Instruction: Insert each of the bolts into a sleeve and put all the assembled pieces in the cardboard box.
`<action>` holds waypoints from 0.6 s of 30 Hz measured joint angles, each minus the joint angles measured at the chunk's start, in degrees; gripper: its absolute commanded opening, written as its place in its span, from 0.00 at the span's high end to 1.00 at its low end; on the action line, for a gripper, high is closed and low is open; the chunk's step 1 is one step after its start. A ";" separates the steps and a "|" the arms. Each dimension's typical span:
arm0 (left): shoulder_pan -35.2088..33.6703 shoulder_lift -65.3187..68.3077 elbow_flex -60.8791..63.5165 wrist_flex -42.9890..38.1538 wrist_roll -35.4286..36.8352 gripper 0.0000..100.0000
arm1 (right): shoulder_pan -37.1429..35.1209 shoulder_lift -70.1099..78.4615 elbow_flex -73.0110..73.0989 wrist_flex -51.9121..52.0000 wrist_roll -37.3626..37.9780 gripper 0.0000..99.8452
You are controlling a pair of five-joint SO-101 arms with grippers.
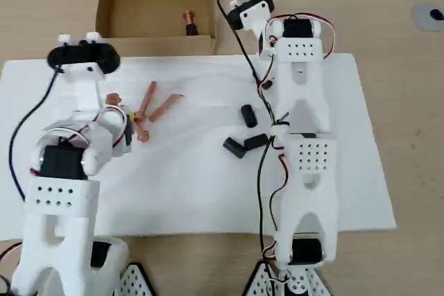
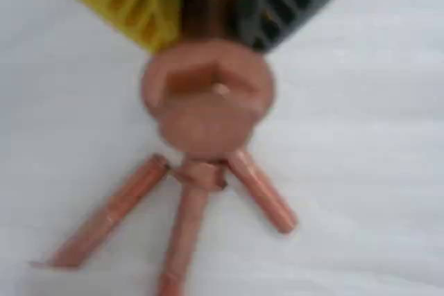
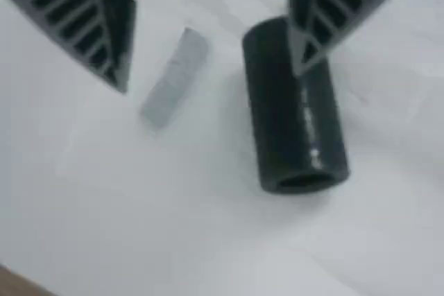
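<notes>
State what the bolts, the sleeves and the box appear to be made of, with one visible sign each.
Bolts: probably copper or copper-plated metal, reddish-brown with a dull sheen.
Sleeves: likely dark plastic or rubber, smooth with a faint highlight.
Cardboard box: plain brown cardboard, matte, folded flaps.

Looking for print now, and nothing can be read. The cardboard box [image 1: 105,5] shows plain brown walls with no label. The black sleeve [image 3: 291,116] carries a few pale specks along its side, too blurred to make out as letters or numbers.
</notes>
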 measured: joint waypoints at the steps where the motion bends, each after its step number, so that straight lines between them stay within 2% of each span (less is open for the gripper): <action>1: 0.79 0.00 0.35 0.00 0.00 0.99 | 0.00 0.00 0.00 0.00 0.00 0.81; 5: 2.90 0.00 0.79 0.00 0.00 0.99 | 0.00 0.00 0.00 0.00 0.00 0.81; 18: 3.08 0.00 2.55 -1.67 0.00 0.99 | -1.93 3.16 0.09 0.00 0.00 0.81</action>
